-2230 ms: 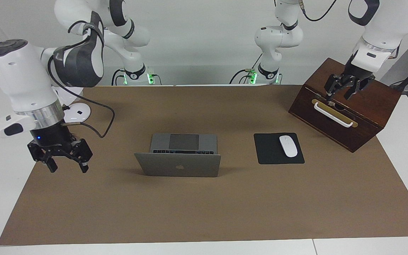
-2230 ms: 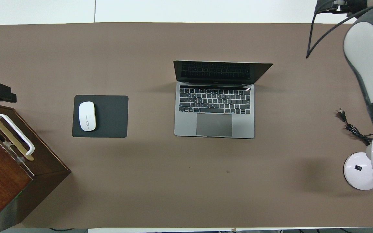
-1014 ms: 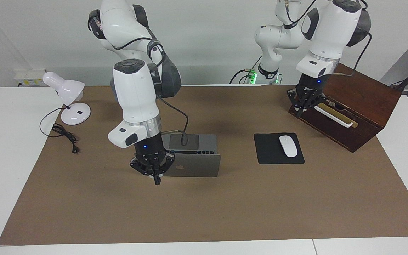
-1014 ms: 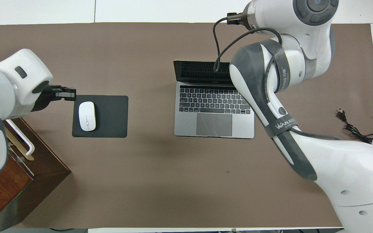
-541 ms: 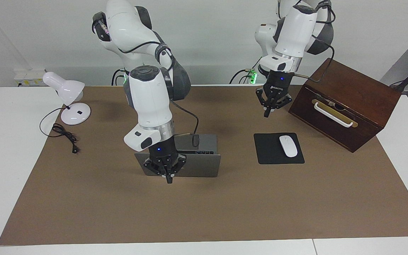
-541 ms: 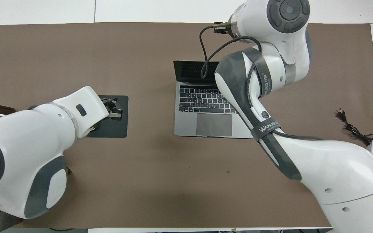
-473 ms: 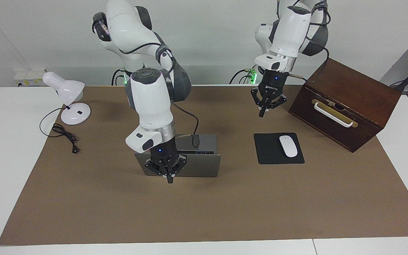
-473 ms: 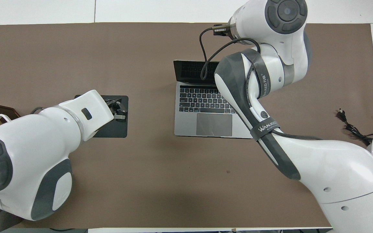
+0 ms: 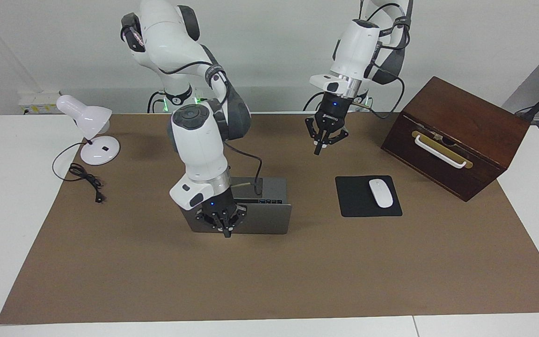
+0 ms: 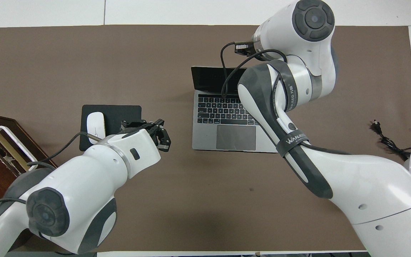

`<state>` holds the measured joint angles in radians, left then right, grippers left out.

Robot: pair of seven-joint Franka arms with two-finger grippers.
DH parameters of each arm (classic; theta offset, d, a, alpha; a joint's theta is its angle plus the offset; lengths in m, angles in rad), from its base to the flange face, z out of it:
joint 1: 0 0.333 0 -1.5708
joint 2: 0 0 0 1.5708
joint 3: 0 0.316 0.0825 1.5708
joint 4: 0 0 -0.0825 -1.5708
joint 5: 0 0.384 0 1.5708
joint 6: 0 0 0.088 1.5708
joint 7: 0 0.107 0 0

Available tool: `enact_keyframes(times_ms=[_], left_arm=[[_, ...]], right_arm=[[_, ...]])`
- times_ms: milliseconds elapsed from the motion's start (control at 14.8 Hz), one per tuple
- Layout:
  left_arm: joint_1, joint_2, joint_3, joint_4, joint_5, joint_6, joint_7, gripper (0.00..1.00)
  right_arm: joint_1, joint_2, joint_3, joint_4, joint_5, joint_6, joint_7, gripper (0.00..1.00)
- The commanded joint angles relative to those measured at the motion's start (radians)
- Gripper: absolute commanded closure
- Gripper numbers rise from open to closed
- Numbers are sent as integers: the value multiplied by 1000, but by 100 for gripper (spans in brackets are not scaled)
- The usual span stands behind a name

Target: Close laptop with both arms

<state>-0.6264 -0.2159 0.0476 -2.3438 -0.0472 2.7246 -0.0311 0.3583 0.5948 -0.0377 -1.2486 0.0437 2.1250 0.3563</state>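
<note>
The silver-grey laptop (image 9: 269, 220) stands open at the middle of the brown mat, its lid upright and its keyboard (image 10: 227, 110) toward the robots. My right gripper (image 9: 225, 229) points down with its fingers together at the lid's outer face, covering the apple logo. In the overhead view it is seen beside its own wrist. My left gripper (image 9: 320, 146) hangs with fingers together over bare mat, between the laptop and the mouse pad. It also shows in the overhead view (image 10: 157, 132).
A black mouse pad (image 9: 358, 203) with a white mouse (image 9: 380, 193) lies toward the left arm's end. A dark wooden box (image 9: 466, 121) with a white handle stands past it. A white desk lamp (image 9: 89, 126) and its cable (image 9: 84, 180) are at the right arm's end.
My right gripper came in from the table's end and settled at the lid's outer face. My left gripper swung from the wooden box toward the laptop. The lid stands as before.
</note>
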Motion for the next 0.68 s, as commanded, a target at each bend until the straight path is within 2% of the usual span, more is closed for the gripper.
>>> enact_keyframes(times_ms=[0, 405, 608], left_arm=[[-56, 53, 15, -42, -10, 119, 0, 100], [-87, 188, 18, -57, -10, 292, 5, 100], [-87, 211, 18, -55, -10, 313, 11, 100]], right_arm=[[-9, -55, 7, -74, 28, -23, 15, 100], [-10, -64, 7, -92, 44, -14, 13, 100], [-13, -67, 7, -95, 74, -28, 12, 100]])
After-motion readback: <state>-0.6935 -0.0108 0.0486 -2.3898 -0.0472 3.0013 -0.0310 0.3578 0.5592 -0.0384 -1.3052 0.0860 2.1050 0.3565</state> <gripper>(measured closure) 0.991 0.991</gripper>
